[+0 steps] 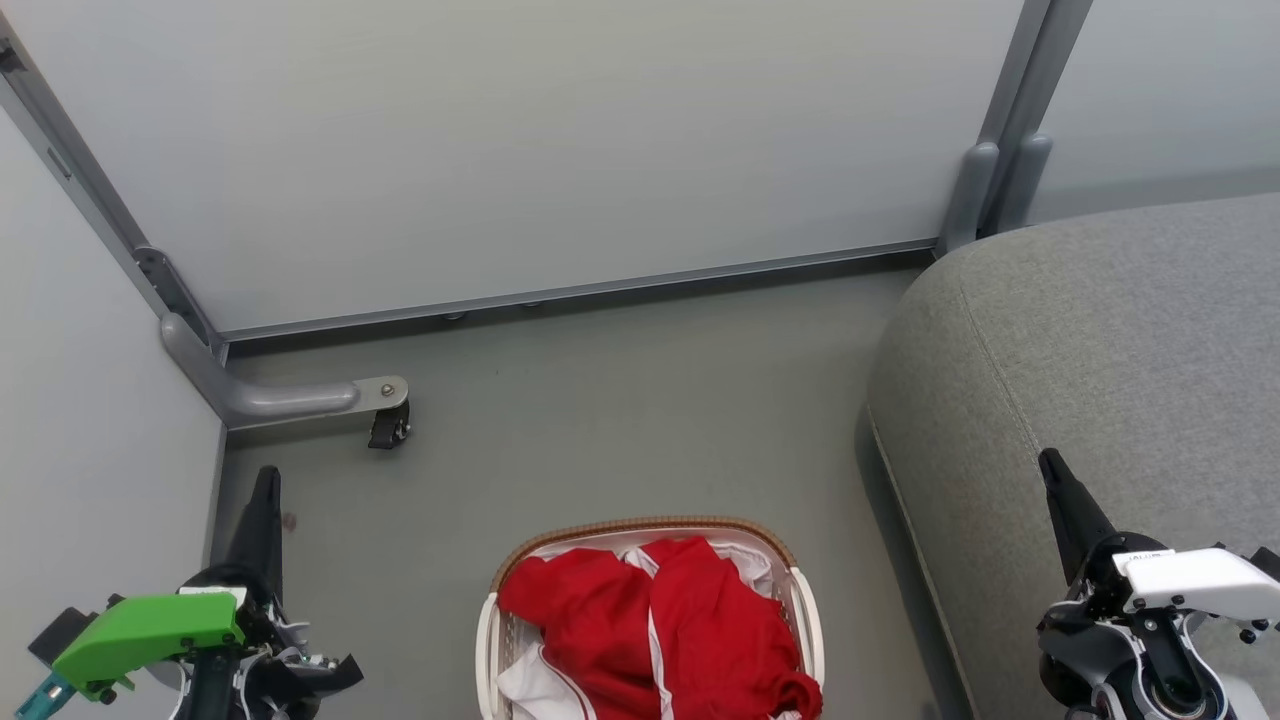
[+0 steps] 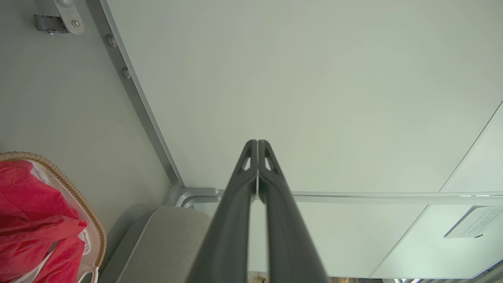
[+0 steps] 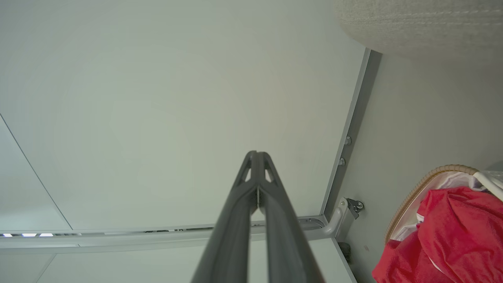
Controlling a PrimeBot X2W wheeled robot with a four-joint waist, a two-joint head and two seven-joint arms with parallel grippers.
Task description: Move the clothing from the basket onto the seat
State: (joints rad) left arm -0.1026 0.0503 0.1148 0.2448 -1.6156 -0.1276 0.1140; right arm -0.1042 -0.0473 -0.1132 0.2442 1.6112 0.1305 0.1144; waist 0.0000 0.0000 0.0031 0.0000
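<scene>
Left gripper (image 1: 268,480): long dark tapered fingers (image 2: 279,196) with triangular cut-outs near the tips, bright green wrist cover (image 1: 150,628), teal tab (image 1: 30,693); right gripper (image 1: 1050,462): same dark fingers, white wrist cover (image 1: 1195,578), small black screws (image 1: 1245,597)

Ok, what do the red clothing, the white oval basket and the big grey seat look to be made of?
The bright red clothing looks like thin, smooth fabric, likely synthetic: it lies in soft folds. The white oval basket looks like glossy moulded plastic, its brown rim woven-looking. The large grey seat looks like matt woven upholstery, with grainy texture and a stitched seam.
</scene>
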